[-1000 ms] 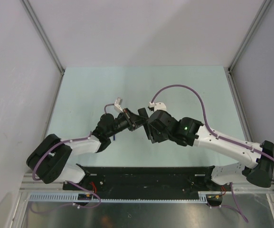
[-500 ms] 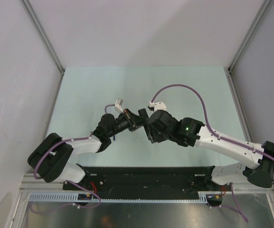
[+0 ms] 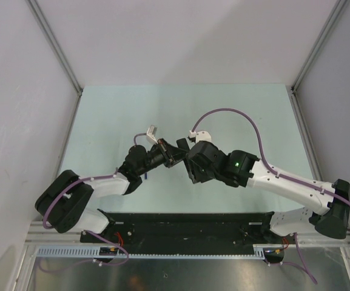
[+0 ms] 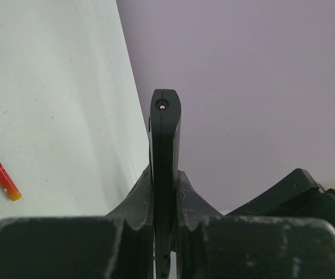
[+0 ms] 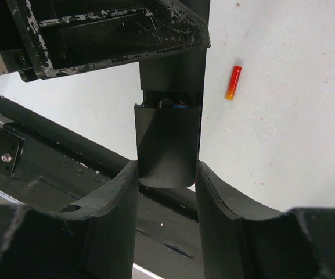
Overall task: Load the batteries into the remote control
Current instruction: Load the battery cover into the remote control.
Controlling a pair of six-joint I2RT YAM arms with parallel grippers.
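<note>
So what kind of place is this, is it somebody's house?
Probably not a house: it looks like a robot test booth. Plain grey walls in metal framing box in a pale-green table, and the cabled left arm and right arm are bolted at its near edge.

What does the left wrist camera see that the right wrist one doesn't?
Only the left wrist view: the remote control edge-on, a dot at its tip, a grey wall behind. Only the right wrist view: the remote's broad face, a bit of blue at a seam across it, the right gripper around its end, the black base rail. Both: the remote in the left gripper, and the orange-red battery lying on the table.
</note>
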